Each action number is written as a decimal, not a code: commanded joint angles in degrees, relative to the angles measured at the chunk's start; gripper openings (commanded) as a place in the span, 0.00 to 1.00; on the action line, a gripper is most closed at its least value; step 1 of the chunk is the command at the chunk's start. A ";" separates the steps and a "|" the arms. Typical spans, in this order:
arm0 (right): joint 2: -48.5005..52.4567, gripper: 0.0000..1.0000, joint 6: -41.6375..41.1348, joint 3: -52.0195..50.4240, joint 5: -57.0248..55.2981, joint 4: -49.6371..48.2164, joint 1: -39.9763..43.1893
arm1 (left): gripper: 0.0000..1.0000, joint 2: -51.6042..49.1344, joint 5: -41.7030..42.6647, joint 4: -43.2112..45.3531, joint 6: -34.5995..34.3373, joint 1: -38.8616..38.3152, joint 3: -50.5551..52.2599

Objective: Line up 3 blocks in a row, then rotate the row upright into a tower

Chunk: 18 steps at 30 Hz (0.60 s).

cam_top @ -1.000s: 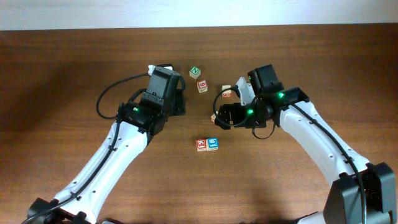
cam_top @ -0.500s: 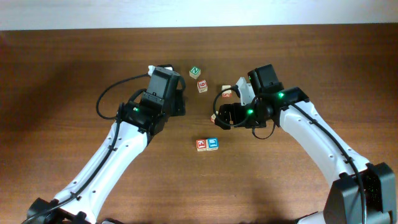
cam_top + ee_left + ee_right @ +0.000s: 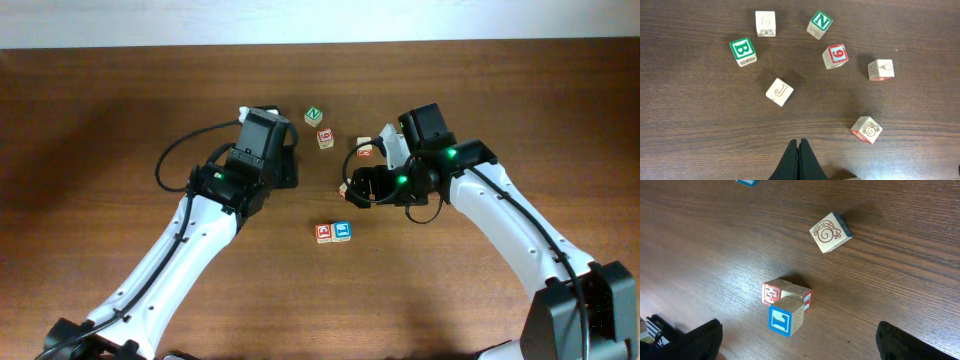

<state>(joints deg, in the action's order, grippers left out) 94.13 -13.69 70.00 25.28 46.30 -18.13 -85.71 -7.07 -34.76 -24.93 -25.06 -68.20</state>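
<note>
Small pale-wood alphabet cubes (image 3: 779, 91) sat scattered on the brown wooden table (image 3: 700, 125)
Left tool (image 3: 799, 146) was clenched on nothing, right tool (image 3: 797, 330) gaped wide.

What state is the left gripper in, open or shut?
Shut: in the left wrist view the left gripper has its fingers pressed together, no gap, nothing between them, short of the J block.

The top edge crops one blue block (image 3: 747, 182).
</note>
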 commanded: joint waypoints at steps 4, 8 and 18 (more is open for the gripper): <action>-1.09 0.98 0.17 1.05 -0.72 -0.02 0.24 | 0.00 0.66 8.00 -3.93 5.27 0.17 -0.31; -1.09 0.98 0.17 1.05 -0.68 -2.10 0.20 | 0.00 0.66 8.96 -5.92 5.27 0.35 -0.31; -1.07 0.73 -0.46 1.05 2.64 -8.50 0.09 | 0.00 0.44 12.46 -6.25 5.20 10.86 -0.31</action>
<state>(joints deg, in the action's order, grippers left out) 94.11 -13.78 70.08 26.22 37.60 -18.13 -85.71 4.49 -41.12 -20.56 -16.05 -68.20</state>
